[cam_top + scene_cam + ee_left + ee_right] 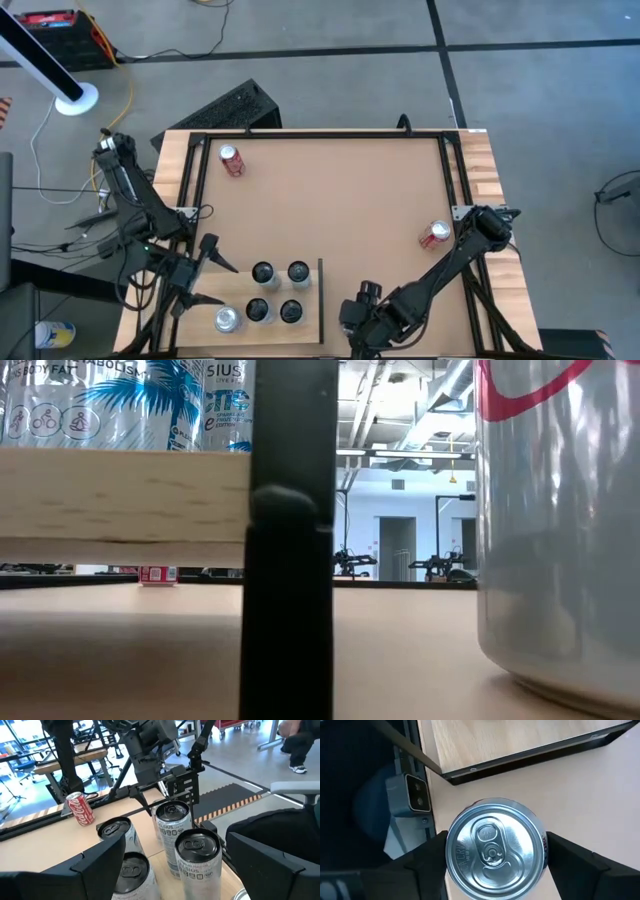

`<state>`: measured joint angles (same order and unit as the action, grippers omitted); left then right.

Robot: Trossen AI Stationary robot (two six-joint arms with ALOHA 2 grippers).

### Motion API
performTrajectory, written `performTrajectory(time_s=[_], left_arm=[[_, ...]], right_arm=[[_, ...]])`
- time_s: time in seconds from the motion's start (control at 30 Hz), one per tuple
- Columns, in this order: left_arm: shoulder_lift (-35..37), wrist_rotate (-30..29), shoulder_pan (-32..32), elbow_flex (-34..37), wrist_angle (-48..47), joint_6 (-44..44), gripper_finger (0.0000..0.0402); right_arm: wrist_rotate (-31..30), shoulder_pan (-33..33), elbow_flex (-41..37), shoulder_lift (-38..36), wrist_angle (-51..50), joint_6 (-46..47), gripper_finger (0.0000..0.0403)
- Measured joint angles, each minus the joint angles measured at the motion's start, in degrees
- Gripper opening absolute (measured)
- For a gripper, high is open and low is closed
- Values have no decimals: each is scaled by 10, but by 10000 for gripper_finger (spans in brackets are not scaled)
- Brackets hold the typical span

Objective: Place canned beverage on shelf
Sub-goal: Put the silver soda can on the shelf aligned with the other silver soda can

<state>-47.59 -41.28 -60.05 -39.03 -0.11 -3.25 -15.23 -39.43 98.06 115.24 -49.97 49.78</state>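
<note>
Although most of the print around me is cut off, I can read "SIUS" on the pale cans (172, 827) standing on the shelf (520, 740), and white Coca-Cola script on the red can (80, 808) standing on the brown table (340, 200) far beyond my left gripper (170, 865). A second red can (232, 161) stands near the table's far left corner, well away from both my tools. My right arm reaches low along the table's near edge, elbow bent out at the right rail, wrist turned so that I look straight down. My right gripper (495, 855) has a silver-topped can (494, 849) upright between its fingers (427, 857), one finger on each side; whether they press its wall I cannot tell. That can stands on the table just beside the shelf's black rail (530, 755), not on the shelf. My left arm is folded at the table's left side, its gripper spread wide and holding nothing, just short of the four dark-topped cans; another silver-topped can (226, 319) stands on the shelf beside it.
</note>
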Motion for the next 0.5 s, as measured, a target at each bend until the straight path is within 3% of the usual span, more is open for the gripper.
performTrajectory(time_s=[0.27,0.5], left_arm=[[25,5,0,0,-9,8,333],[56,9,0,0,-35,-23,333]], right_arm=[[-37,38,43,-5,-118,-84,311],[-30,135,45,-78,-158,-214,311]])
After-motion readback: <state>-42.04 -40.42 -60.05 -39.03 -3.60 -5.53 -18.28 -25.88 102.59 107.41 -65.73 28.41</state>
